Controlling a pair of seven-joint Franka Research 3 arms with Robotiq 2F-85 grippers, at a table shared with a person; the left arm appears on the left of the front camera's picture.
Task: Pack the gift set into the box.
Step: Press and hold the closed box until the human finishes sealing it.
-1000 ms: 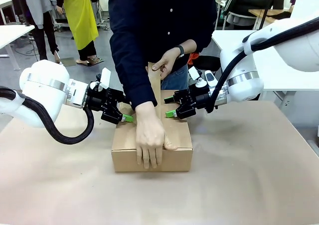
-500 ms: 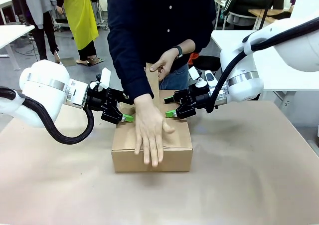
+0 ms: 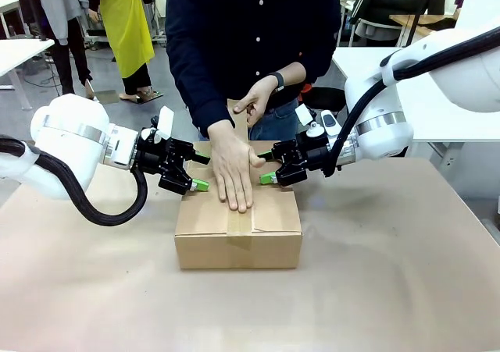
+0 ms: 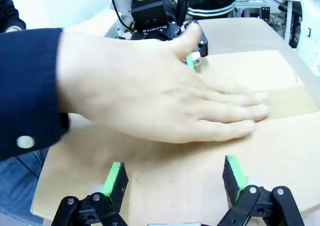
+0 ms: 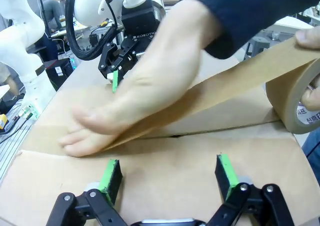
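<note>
Closed box (image 3: 238,227) at mid-worktop (image 3: 391,274), flaps down, brown tape (image 3: 239,229) along the top seam and over the near edge. Flat on the box top: a person's hand (image 3: 233,168), palm down, pressing the tape. Behind the box, toward the person: the other hand (image 3: 256,102), holding the tape roll (image 5: 296,98), with a strip stretched from the roll down under the pressing palm. At the box's left rear corner: left gripper (image 3: 197,182), fingers (image 4: 115,182) spread wide and empty, hovering over the box's left flap, whether touching it cannot be told. At the box's right rear corner: right gripper (image 3: 268,176), fingers (image 5: 110,177) likewise spread and grasping nothing, poised over the right flap. Both grippers facing each other across the box, the pressing hand between them. Gift set hidden; presumably inside the box, cannot tell.
</note>
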